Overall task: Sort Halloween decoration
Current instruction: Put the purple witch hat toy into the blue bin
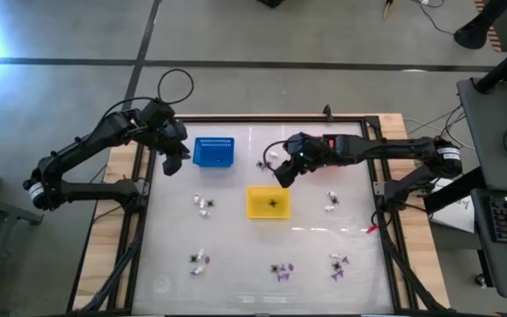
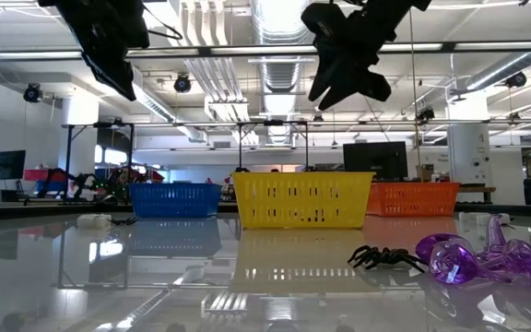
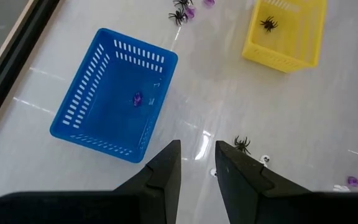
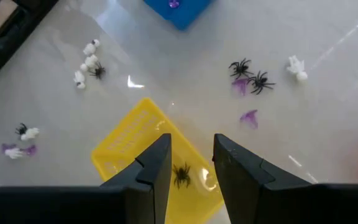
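Small black, white and purple trinkets lie scattered on the table, among them white ones (image 1: pixel 203 204), a purple and black group (image 1: pixel 280 270) and a black spider (image 2: pixel 385 256) beside a purple piece (image 2: pixel 468 260). One purple trinket (image 3: pixel 137 98) lies in the blue basket (image 1: pixel 214 151). One black spider (image 4: pixel 181 175) lies in the yellow basket (image 1: pixel 268 202). My left gripper (image 1: pixel 172 158) hangs open above the table, just left of the blue basket. My right gripper (image 1: pixel 284 172) hangs open above the yellow basket's far right corner. Both hold nothing.
An orange basket (image 2: pixel 413 196) stands to the right of the yellow one, under my right arm in the high view. More trinkets lie near the blue basket's right side (image 1: pixel 267 160) and toward the table's right (image 1: pixel 330 202). The table's raised frame (image 1: pixel 262 119) runs along its far edge.
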You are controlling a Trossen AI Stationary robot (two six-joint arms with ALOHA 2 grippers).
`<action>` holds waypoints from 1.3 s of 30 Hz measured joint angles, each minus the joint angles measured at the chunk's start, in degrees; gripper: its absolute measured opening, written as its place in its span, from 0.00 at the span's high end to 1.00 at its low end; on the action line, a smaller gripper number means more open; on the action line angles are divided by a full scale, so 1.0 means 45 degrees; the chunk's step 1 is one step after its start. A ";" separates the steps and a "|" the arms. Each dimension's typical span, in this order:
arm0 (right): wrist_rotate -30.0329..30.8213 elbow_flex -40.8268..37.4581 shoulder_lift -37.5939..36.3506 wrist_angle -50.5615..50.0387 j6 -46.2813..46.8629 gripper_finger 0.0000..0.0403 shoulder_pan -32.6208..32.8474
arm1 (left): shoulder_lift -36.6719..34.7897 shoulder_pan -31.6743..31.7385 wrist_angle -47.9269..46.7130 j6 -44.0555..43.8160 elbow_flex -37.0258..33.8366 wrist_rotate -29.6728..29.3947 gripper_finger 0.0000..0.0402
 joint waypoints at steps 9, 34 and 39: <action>0.0009 -0.0024 0.0005 -0.0064 -0.0608 0.73 -0.0936 | 0.0119 -0.0002 0.0002 -0.0361 0.0000 -0.0005 0.80; 0.0007 -0.0044 0.0005 -0.0740 -0.3399 0.72 -0.3710 | 0.0826 -0.2298 0.0120 -0.2927 -0.0288 0.0554 0.69; 0.0000 -0.0044 0.0005 -0.0739 -0.4074 0.72 -0.3988 | 0.1004 -0.2989 0.0117 -0.3621 -0.0305 0.0565 0.69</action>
